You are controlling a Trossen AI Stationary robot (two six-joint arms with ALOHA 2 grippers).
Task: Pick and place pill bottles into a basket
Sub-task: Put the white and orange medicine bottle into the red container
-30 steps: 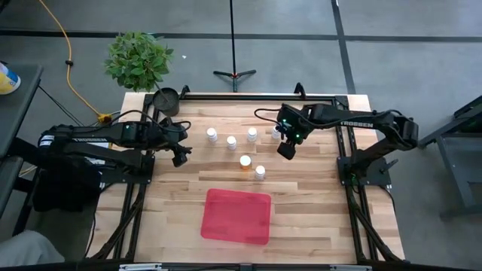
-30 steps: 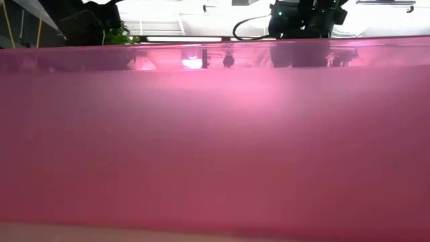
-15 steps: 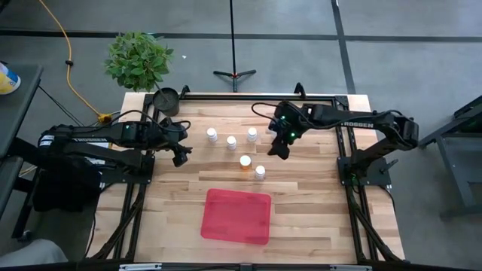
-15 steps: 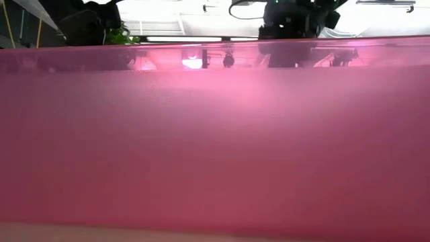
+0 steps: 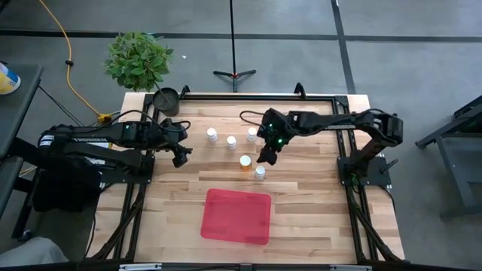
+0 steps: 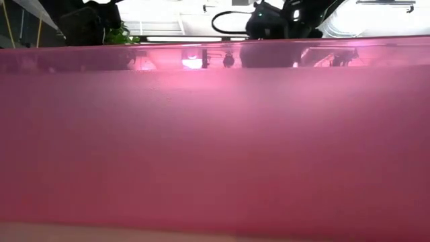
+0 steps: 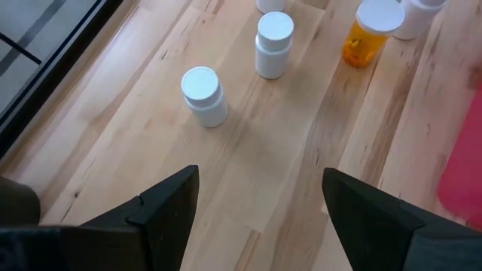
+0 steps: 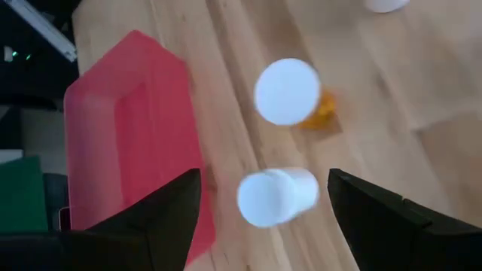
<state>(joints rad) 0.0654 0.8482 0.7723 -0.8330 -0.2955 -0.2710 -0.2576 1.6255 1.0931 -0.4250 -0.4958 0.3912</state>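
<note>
the light wooden tabletop carries a flat bright-red rectangular plastic basket with rounded corners, lying near the front edge, about midway between the side edges. it holds no bottle. in the low view its red wall fills nearly the whole picture.

the small pill bottles with round white caps stand behind the basket, around the middle of the tabletop. a white bottle and a second white bottle stand apart from each other towards the left arm's side, also seen in the left wrist view. a third white bottle stands close to the right arm. the orange-amber bottle stands upright nearer the basket, and just beside it another white bottle is the closest one to the basket's back edge.

the right gripper hangs over the middle of the tabletop, just above that last white bottle; its two dark fingers are spread wide with the bottle between them in the wrist view, and they grasp nothing. the amber bottle shows just beyond.

the left gripper waits near the left edge, its fingers spread apart and empty.

a small dark round pot sits at the back left corner.
</note>
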